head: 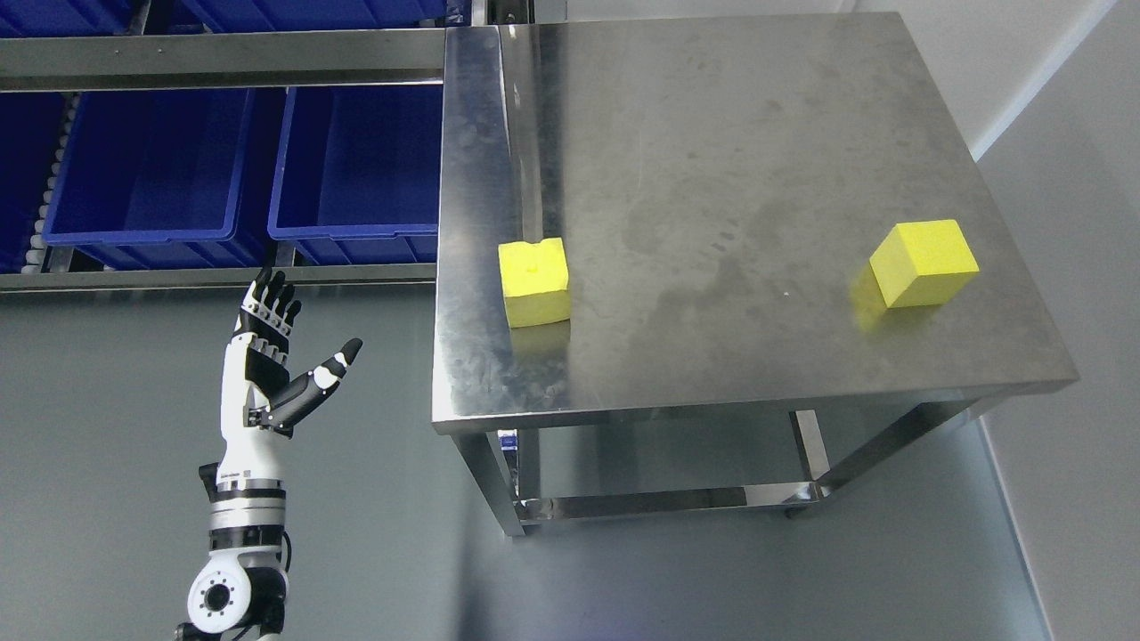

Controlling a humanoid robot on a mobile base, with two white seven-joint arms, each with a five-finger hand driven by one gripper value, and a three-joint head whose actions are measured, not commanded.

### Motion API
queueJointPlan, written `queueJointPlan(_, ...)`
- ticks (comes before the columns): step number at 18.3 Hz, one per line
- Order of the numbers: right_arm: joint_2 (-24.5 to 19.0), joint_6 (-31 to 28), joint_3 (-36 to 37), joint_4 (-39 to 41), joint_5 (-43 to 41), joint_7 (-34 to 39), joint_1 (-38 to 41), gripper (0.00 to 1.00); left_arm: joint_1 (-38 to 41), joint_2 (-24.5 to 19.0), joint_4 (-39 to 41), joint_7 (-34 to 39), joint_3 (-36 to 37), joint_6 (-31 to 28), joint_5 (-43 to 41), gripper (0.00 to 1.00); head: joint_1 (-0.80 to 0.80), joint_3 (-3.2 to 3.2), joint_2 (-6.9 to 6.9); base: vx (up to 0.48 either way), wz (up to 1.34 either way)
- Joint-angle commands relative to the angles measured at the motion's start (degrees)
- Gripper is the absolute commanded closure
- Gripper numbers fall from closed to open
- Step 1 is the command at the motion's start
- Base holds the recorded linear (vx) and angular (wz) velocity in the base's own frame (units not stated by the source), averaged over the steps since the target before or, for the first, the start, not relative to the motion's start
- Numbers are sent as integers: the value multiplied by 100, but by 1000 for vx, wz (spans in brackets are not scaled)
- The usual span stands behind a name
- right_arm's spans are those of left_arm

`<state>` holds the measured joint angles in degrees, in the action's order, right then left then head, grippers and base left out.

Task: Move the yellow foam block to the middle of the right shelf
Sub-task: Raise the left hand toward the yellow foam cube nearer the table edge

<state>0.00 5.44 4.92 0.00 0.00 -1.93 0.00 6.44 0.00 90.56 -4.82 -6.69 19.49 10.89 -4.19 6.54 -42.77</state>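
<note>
Two yellow foam blocks rest on the steel table (730,116). One yellow block (533,281) sits near the table's left edge, the other yellow block (924,263) near its right front corner. My left hand (283,347) is raised over the floor to the left of the table, well clear of both blocks. Its fingers are spread, thumb out to the right, and it holds nothing. The right arm does not show.
Blue bins (151,169) (361,169) stand on a metal shelf (223,55) at the upper left, beside the table. Grey floor (107,427) lies under my left arm. A white wall (1078,267) runs along the right side.
</note>
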Motion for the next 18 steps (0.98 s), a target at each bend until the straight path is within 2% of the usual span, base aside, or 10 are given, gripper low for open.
queueJointPlan(1, 100, 1, 0, 100, 18, -1, 9, 0, -3, -100, 59, -1, -114, 11, -113, 0, 0, 0, 0, 0, 0)
queueJointPlan(4, 100, 1, 0, 100, 18, -1, 9, 0, -55, -100, 76, -53, -87, 11, -113, 0, 0, 0, 0, 0, 0)
queueJointPlan(8, 100, 1, 0, 100, 18, -1, 9, 0, -397, -100, 76, -589, -96, -15, -113, 0, 0, 0, 0, 0, 0)
queueJointPlan(15, 100, 1, 0, 100, 18, -1, 9, 0, -1320, -100, 76, -651, -35, -68, -113, 0, 0, 0, 0, 0, 0)
queueJointPlan(18, 100, 1, 0, 100, 18, -1, 9, 0, -1549, -100, 59, -634, 281, -235, -139, 0, 0, 0, 0, 0, 0)
